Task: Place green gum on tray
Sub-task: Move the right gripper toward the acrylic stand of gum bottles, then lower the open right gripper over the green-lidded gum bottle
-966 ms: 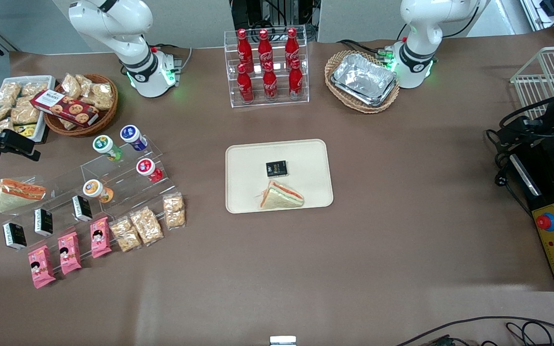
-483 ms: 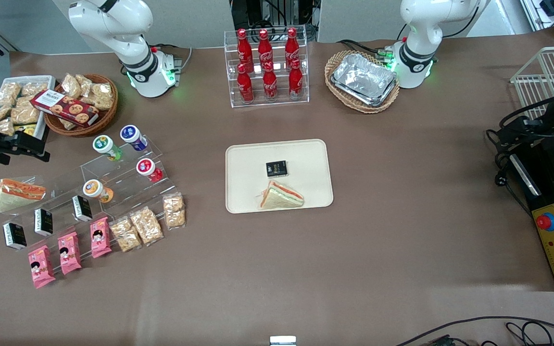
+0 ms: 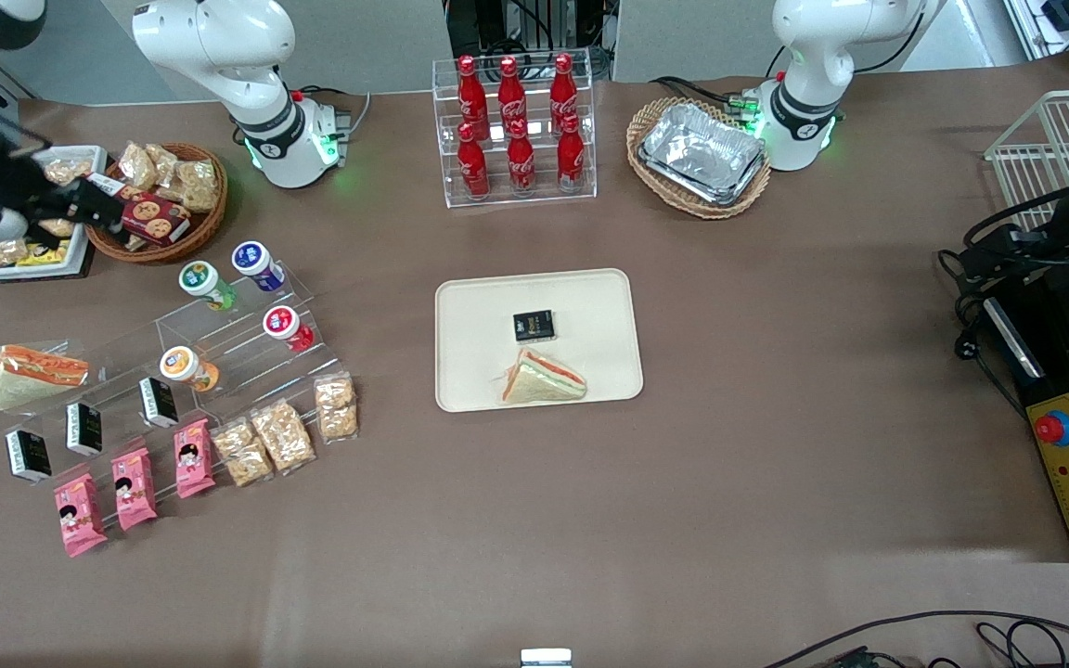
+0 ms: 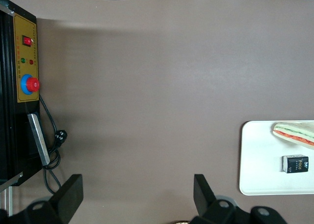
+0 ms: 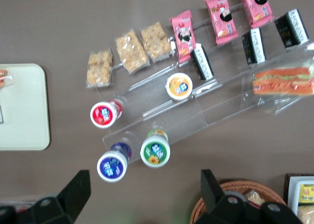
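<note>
Green gum (image 3: 200,279), upright on acrylic riser beside blue gum (image 3: 254,261), lay at about four o'clock from the end effector (image 3: 94,210) in front view; fingers apart, empty; tray (image 3: 590,297) mid-tabletop.

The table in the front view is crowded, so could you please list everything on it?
green gum: 1, green body with white lid, upper step of the clear stand
other gum bottles: 3, blue, red, orange, same stand
tray: 1, beige, mid-table
sandwich: 1, on the tray
black box: 1, on the tray
cola bottles: 6, red, clear rack
foil trays: silver, stacked in a wicker basket
pink packets: 3, nearest the camera
cracker packs: 3, tan, beside the pink packets
snack basket: 1, wicker, working arm's end
tool: 1, black, open, above the snack basket
</note>
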`<state>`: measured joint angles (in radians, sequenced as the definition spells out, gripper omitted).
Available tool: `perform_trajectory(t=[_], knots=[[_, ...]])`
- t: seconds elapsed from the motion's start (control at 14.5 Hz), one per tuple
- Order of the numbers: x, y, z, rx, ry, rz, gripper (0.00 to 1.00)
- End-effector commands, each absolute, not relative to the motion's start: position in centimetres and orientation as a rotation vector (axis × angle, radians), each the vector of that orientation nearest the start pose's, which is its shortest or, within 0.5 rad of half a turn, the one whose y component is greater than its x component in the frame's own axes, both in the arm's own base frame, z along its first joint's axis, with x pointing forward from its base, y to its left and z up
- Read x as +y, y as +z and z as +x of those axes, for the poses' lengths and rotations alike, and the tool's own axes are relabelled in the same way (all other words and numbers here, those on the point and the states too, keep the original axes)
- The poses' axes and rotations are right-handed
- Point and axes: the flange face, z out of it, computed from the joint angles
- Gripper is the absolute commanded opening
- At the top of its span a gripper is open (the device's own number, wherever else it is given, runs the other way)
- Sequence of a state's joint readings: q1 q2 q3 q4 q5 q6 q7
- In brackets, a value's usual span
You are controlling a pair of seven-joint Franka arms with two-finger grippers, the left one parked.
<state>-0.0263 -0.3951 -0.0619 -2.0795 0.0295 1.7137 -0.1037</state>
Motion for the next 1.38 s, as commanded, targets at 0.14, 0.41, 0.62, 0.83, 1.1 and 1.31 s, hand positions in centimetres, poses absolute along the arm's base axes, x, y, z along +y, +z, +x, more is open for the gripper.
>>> perform_trajectory(t=[0.14,0.41,0.62,0.83,1.1,1.31], knots=[[-4.4,58.1,41.3,-0.028,-0.044,-3.112,1.00],[-6.0,56.3,41.4,0.036,-0.016,-3.112,1.00],[-5.7,52.3,41.1,0.071,0.004,-3.111,1.00],[-5.0,48.5,41.2,0.137,-0.011,-3.111,1.00],[-4.8,43.2,41.6,0.148,-0.016,-3.113,1.00],[-4.8,40.3,41.5,0.150,-0.018,-3.115,1.00]])
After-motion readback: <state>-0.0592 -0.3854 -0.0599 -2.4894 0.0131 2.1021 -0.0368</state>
